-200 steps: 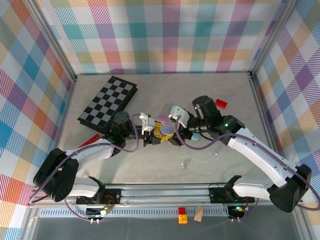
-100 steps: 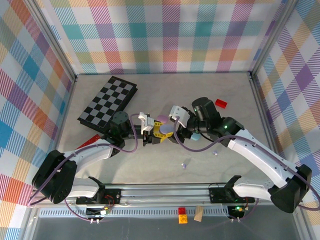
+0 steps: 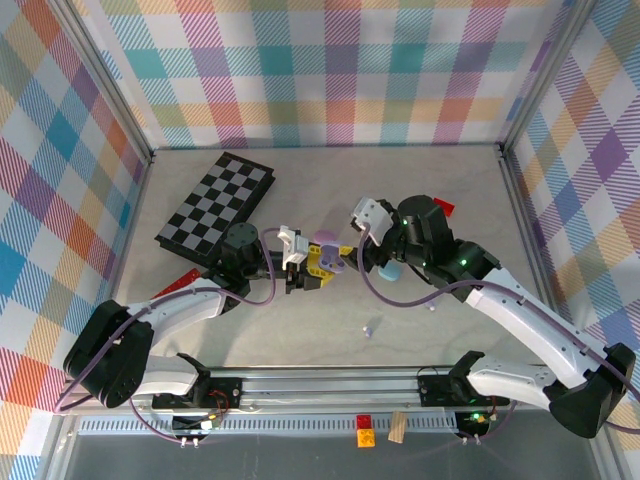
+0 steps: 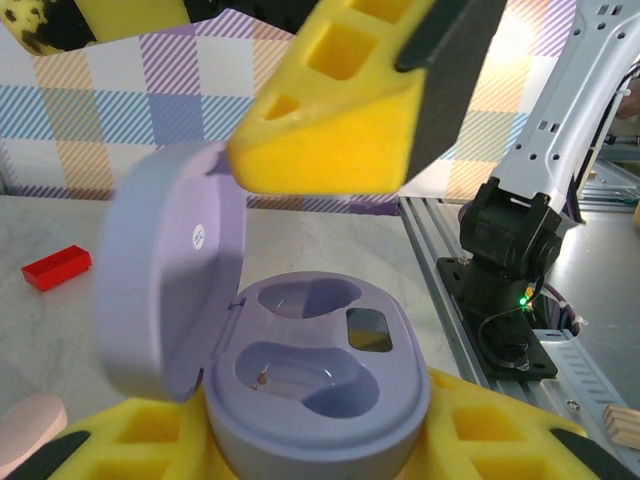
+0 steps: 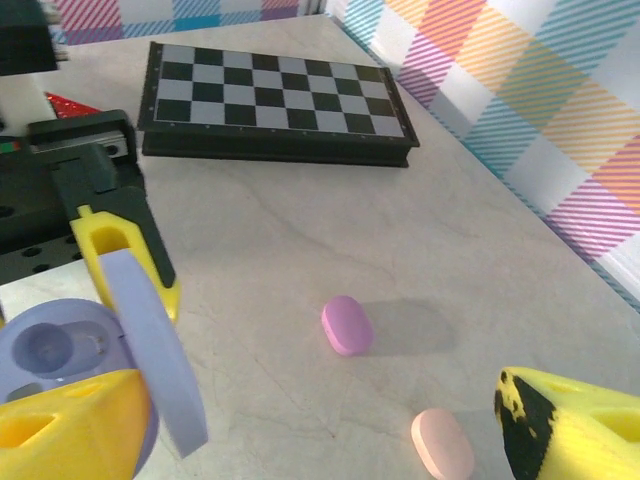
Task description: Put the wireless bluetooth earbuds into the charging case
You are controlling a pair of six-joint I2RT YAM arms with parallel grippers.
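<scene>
Pastel plaid walls (image 3: 330, 70) enclose a grey marbled tabletop (image 3: 470, 180). The left wrist view reveals the lavender charging case (image 4: 320, 400) with both wells empty (lid (image 4: 165, 290) up), pinched in the left jaws; the right jaws stand spread. Overhead, a lavender earbud (image 3: 368, 328) lies on bare tabletop, well apart from the case

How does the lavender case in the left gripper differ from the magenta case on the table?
The lavender case is open, its lid swung up, and looks empty inside; the magenta case is shut. The lavender case is clamped in the left gripper; the magenta case lies free on the table. Both are rounded and pebble-shaped.
</scene>
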